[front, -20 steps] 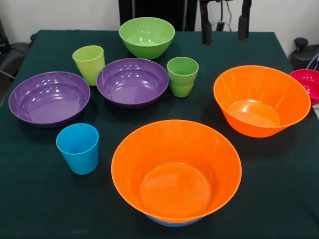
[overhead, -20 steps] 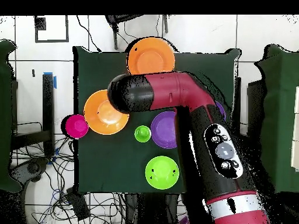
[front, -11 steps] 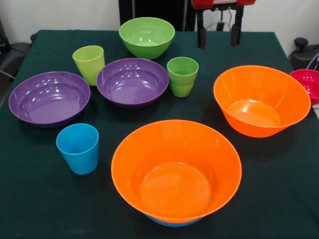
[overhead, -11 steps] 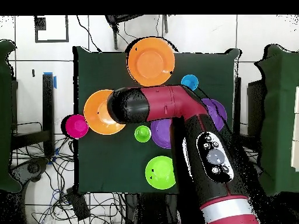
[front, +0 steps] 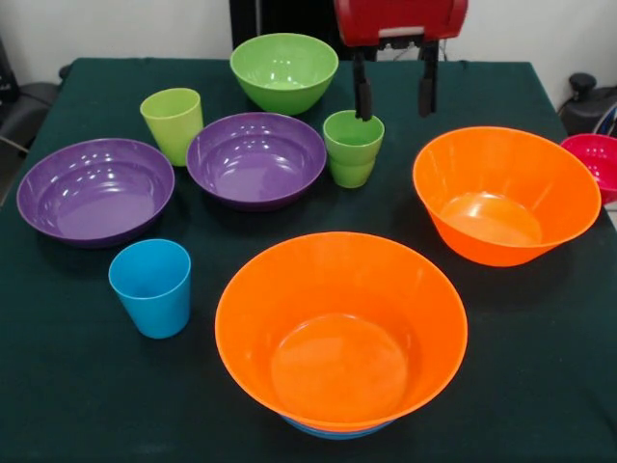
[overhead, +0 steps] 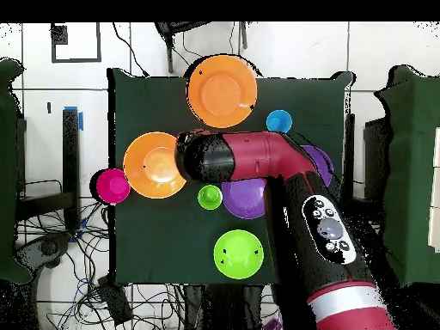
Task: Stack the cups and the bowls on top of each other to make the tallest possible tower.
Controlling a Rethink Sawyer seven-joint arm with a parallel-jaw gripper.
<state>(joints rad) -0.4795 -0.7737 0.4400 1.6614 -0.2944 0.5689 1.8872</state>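
My gripper hangs open and empty high over the middle of the table, the fingers well above and in front of the ridged green cup. A big orange bowl sits at the front, nested on a blue bowl whose edge peeks out below. The second orange bowl is at the right, with the small red bowl beyond it. Two purple bowls, the green bowl, the yellow-green cup and the sky blue cup stand apart. No tower stands beyond that nested pair.
In the overhead view the red and black arm crosses the cloth and covers part of a purple bowl. The dark green cloth ends close behind the red bowl. Cables lie on the floor beside the table.
The gripper has come down and moved left in the front view, from the top edge to high up in front of the ridged green cup. The cups and bowls have not moved.
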